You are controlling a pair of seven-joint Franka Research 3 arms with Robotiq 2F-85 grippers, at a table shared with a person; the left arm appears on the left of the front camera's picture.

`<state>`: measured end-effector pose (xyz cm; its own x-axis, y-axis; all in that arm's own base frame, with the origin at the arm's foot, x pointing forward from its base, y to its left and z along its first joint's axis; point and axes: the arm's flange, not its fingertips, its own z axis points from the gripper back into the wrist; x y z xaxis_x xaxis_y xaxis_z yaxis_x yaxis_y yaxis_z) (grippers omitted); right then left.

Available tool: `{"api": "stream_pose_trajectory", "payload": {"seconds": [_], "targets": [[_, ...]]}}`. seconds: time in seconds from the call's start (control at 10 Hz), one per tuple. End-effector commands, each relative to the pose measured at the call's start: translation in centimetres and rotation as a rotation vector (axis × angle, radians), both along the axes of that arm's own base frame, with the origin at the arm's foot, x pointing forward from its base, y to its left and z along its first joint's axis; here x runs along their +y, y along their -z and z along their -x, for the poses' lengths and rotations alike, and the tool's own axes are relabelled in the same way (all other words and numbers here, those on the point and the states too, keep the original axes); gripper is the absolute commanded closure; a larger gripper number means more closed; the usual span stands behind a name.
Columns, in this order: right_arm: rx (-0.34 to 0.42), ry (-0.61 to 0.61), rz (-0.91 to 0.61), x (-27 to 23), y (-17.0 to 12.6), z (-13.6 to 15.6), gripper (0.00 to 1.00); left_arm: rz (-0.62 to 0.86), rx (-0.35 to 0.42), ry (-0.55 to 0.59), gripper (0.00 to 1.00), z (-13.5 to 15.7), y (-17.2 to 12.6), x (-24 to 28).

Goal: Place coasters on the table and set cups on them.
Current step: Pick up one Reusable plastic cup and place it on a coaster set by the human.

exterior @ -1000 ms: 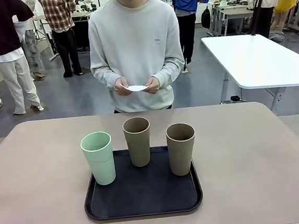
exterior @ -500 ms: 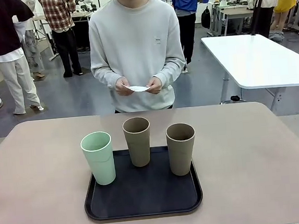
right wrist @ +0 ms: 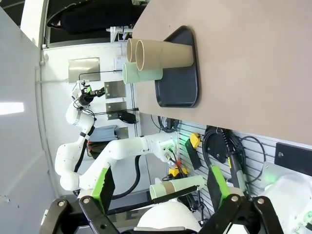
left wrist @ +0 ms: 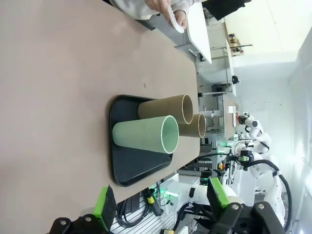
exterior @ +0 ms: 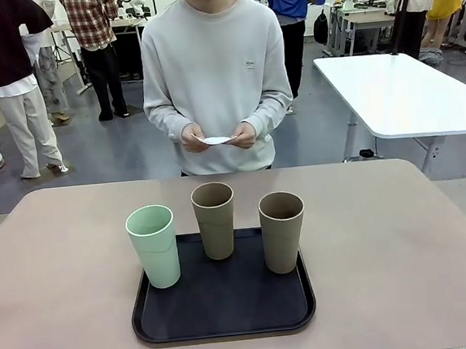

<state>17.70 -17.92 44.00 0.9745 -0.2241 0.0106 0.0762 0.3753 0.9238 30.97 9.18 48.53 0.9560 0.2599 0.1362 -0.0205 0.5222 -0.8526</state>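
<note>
On the black tray (exterior: pixel 225 314): three cups, all upright, mouths up, none touching another.
Mint cup (exterior: pixel 154 247): at the tray's left side, base just inside the left rim.
Middle brown cup (exterior: pixel 215 221): at the tray's far edge, about midway along it.
Right brown cup (exterior: pixel 282 232): toward the tray's right side, a little nearer than the middle one.
Table (exterior: pixel 387 251): beige-pink, under the tray, with the tray close to its near edge and roughly centred between its sides.
Coasters (exterior: pixel 217 140): thin and white, held up in the air beyond the tray's far side, past the table's far edge, well apart from the cups; number in the stack impossible to tell.
Person's hands: one hand (exterior: pixel 192 137) on the coasters' mint-cup side, the other hand (exterior: pixel 244 134) on the opposite side, both pinching the white edge at waist height.
Left gripper (left wrist: pixel 163 204): jaws spread wide with nothing between them; off the table's edge, well apart from the tray, facing the side where the mint cup stands.
Right gripper (right wrist: pixel 161 190): jaws likewise spread wide and empty; off the table's edge, well apart from the tray, facing the side where the brown cups stand.
White table (exterior: pixel 397 95): glossy, well beyond the tray's far right corner, apart from the beige one.
</note>
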Motion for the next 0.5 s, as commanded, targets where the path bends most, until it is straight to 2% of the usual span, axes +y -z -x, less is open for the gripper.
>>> {"api": "stream_pose_trajectory", "payload": {"seconds": [0.0,0.4], "targets": [[-0.003,0.009,0.001,-0.21,0.04,0.09,0.00,0.019,-0.030,0.001,0.00,0.22,-0.28,0.42],[-0.003,0.009,0.001,-0.21,0.04,0.09,0.00,0.019,-0.030,0.001,0.00,0.22,-0.28,0.42]]}}
